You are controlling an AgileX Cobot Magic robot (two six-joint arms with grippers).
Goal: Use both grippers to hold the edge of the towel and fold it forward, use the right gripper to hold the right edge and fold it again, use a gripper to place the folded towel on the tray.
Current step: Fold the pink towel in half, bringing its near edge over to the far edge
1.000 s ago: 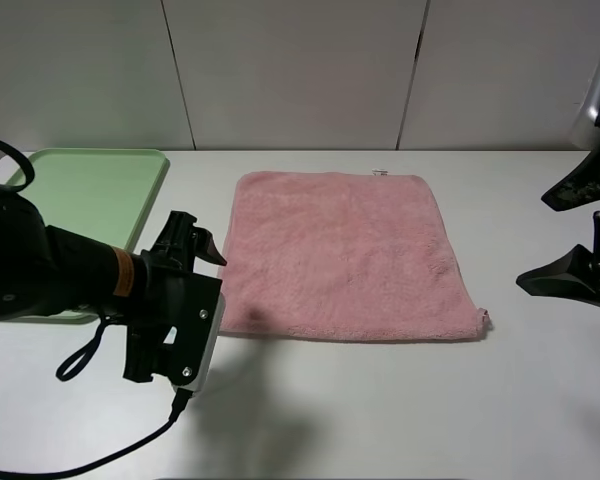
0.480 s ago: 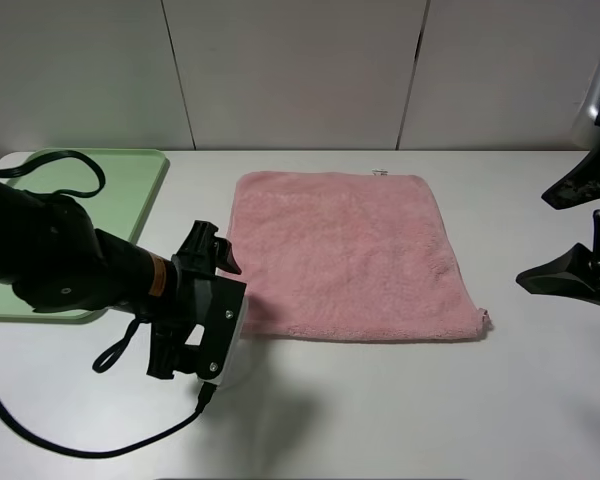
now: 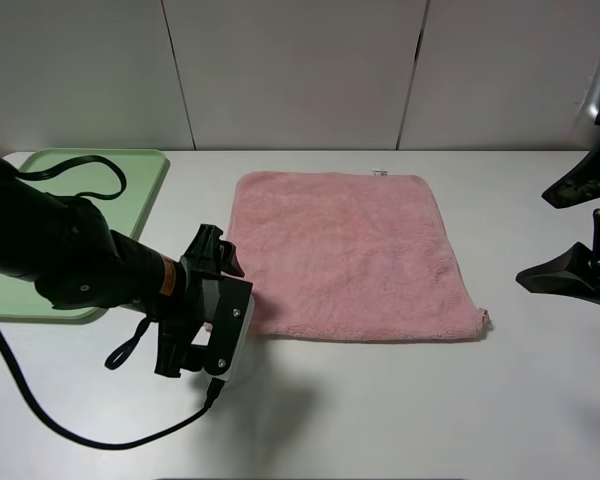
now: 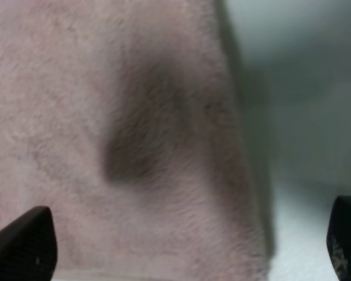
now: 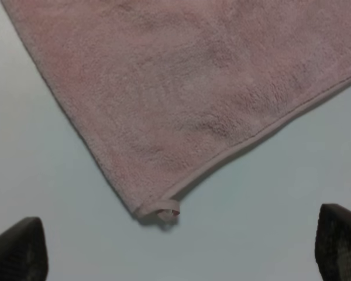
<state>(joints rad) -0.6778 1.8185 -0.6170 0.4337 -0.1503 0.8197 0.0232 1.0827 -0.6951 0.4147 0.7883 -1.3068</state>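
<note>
Pink towel (image 3: 345,255) lies flat on the tabletop (image 3: 430,400), with the green tray (image 3: 90,190) off to its left; my left end effector (image 3: 220,256) hovers wide open over the near-left corner, holding nothing; the right end effector (image 3: 565,235) is open too, well off the near-right corner. I'd drop both low onto the near edge (image 3: 370,334); pinch the hem at matching spots; lift evenly so the fold lands square.

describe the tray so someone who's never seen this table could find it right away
Take the white table with the pink towel spread in its middle. At the far left corner, apart from the towel, lies the tray: flat, light green, with rounded corners and a low rim, the only green thing there.
</note>
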